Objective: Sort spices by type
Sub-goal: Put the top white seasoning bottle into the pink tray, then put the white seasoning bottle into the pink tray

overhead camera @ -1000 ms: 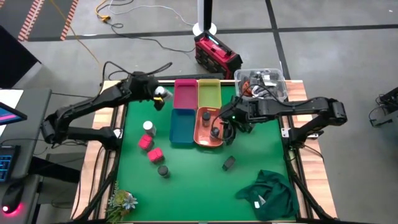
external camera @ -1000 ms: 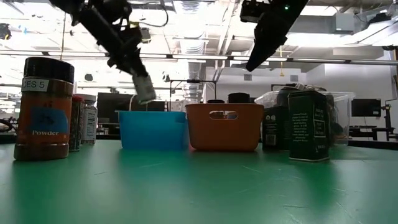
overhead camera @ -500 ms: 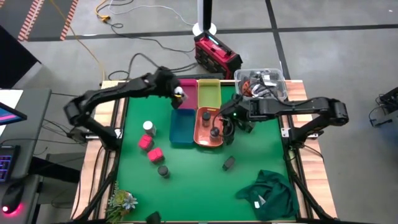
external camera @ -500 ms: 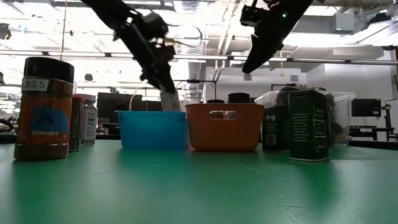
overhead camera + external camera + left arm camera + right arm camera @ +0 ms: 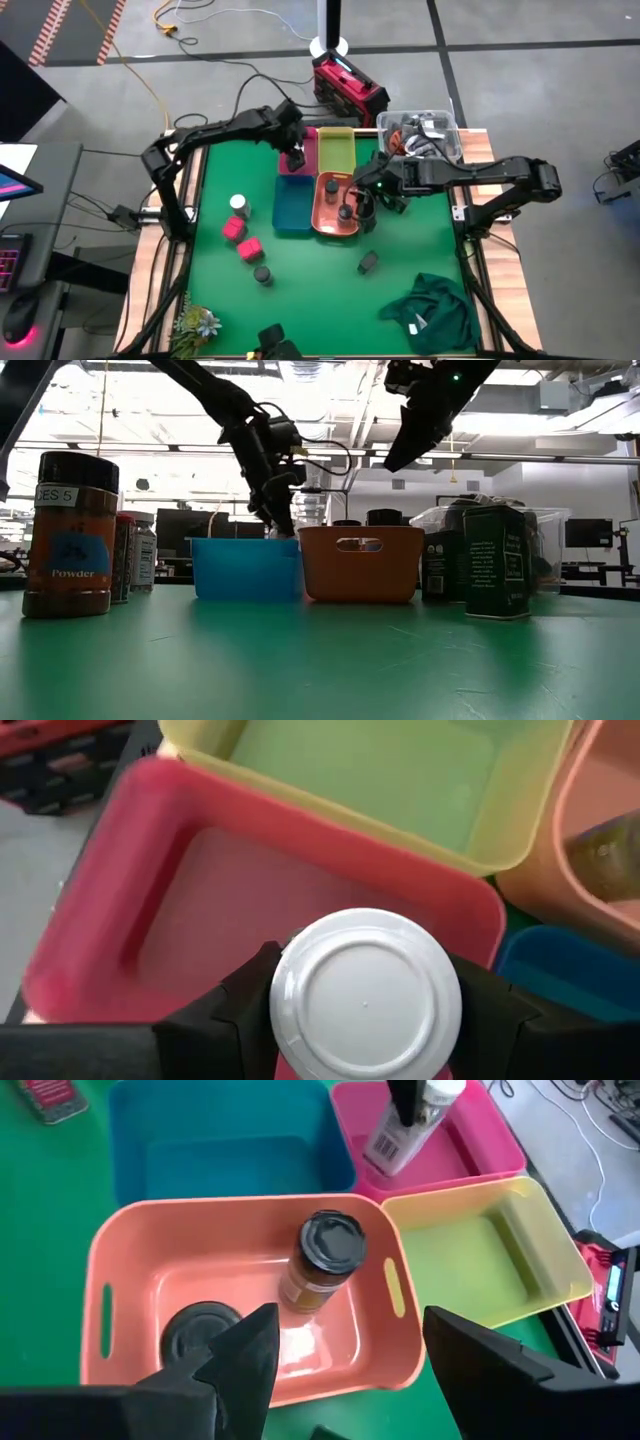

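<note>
My left gripper [image 5: 296, 157] is opening around a white-capped little jar [image 5: 365, 995] over the pink bin [image 5: 190, 910]; the jar also shows in the right wrist view [image 5: 405, 1125], its lower end inside that bin. My right gripper [image 5: 365, 203] hangs open and empty above the orange bin [image 5: 110, 1260], where two dark round jars [image 5: 318, 1260] [image 5: 198, 1337] stand on their bases. On the mat stand another white-capped jar [image 5: 238, 205], two pink-red blocks [image 5: 233, 229] [image 5: 249, 249], a dark round jar [image 5: 262, 274] and a dark tin [image 5: 368, 263]. My left gripper has the jar between its two fingers [image 5: 235, 1015] at the white cap's two opposite sides [image 5: 285, 1000]. The fingers come from above, pointing down. The jar hangs below them, a little tilted, inside the pink bin; whether its base touches the bin's floor I cannot tell.
Four bins stand together at the far middle: pink, yellow-green [image 5: 336, 150], blue [image 5: 293, 203], orange. A clear box of cables [image 5: 420, 135] sits at the far right, a green cloth [image 5: 430, 310] at the near right, a small plant [image 5: 195, 322] at the near left.
My left gripper has carried the white-capped jar from just left of the pink bin toward the right and down, until it hangs over and into the pink bin. The jar is still between the opening fingers.
</note>
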Controlling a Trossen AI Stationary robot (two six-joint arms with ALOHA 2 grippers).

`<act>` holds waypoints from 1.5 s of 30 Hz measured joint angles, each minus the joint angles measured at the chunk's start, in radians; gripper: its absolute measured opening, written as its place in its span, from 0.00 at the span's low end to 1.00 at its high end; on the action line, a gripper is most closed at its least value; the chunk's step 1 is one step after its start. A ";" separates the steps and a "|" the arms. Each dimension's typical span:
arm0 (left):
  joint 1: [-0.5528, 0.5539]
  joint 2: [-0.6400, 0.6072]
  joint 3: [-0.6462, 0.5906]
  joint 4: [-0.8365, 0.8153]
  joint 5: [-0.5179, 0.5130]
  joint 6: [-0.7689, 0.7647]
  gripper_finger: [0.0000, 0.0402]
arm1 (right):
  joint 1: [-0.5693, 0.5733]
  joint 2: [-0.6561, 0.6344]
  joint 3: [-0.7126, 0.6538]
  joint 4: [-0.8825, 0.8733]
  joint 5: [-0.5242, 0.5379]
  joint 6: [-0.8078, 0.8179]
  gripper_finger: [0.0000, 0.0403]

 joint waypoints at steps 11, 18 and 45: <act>-0.003 -0.003 -0.008 0.003 -0.005 -0.012 0.62 | 0.024 0.000 0.000 0.002 0.000 -0.019 0.69; -0.008 -0.060 0.051 -0.021 -0.015 -0.013 0.63 | 0.024 0.000 0.000 0.002 0.000 -0.020 0.69; -0.429 -0.722 -0.410 -0.447 -0.386 -0.519 0.63 | 0.019 0.000 0.000 0.057 -0.001 -0.058 0.69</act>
